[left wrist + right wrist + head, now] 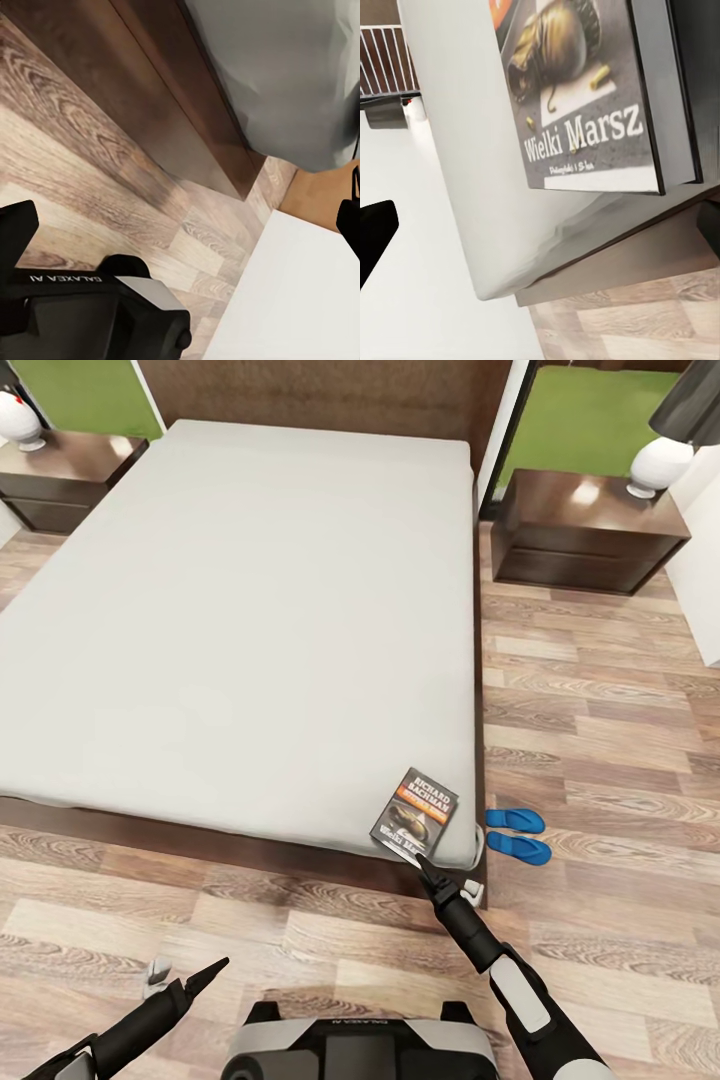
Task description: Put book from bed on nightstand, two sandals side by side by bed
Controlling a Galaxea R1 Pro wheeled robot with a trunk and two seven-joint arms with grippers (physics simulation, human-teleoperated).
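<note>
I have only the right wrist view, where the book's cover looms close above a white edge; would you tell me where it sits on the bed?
Observer: The book lies flat at the near right corner of the bed.
Operator: Where is my right pincer relative to it?
Observer: In the head view, the right pincer points at the book's near edge from the foot of the bed.
Operator: Which nightstand looks handier?
Observer: Probably the nightstand to the right of the headboard, on the book's side; a lamp stands on its far corner.
</note>
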